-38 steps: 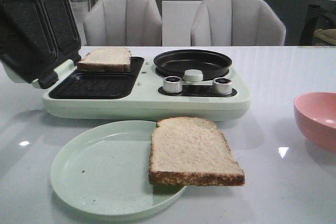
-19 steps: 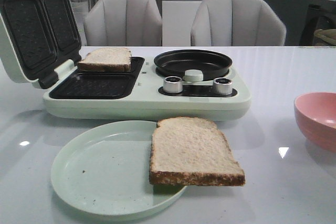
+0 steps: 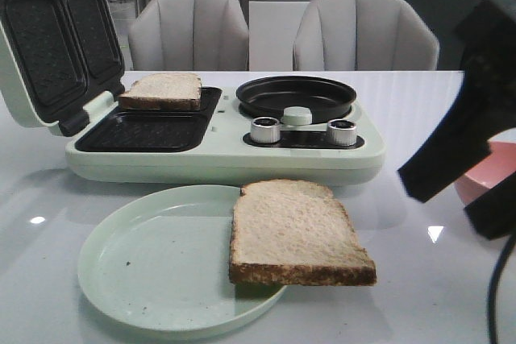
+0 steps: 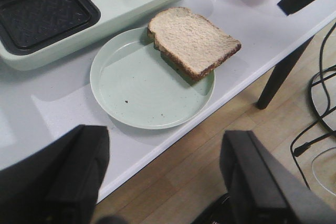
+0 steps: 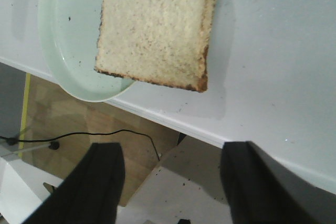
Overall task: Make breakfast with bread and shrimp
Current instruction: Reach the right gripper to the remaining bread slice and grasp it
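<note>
Front view: one slice of bread point(image 3: 161, 90) lies in the rear well of the open sandwich maker point(image 3: 226, 147), at the far left of the table point(image 3: 419, 118). The second bread slice point(image 3: 294, 231) rests on the right rim of the green plate point(image 3: 153, 259), near the front edge, and overhangs it. The right gripper point(image 3: 476, 151) enters at the right edge, in front of the pink bowl point(image 3: 472, 187). The likely step is picking up the plate slice. Approach from the overhanging side, grip across the crust, and lift level so that the soft slice does not fold.

Left wrist view: the left gripper point(image 4: 165, 177) hangs beyond the front edge, jaws spread wide and empty. Something pale orange shows in the bowl; whether it is the shrimp cannot be told.

Right wrist view: the right gripper's jaws are parted and empty, held off the front edge above the floor, with the slice well apart from them.
</note>
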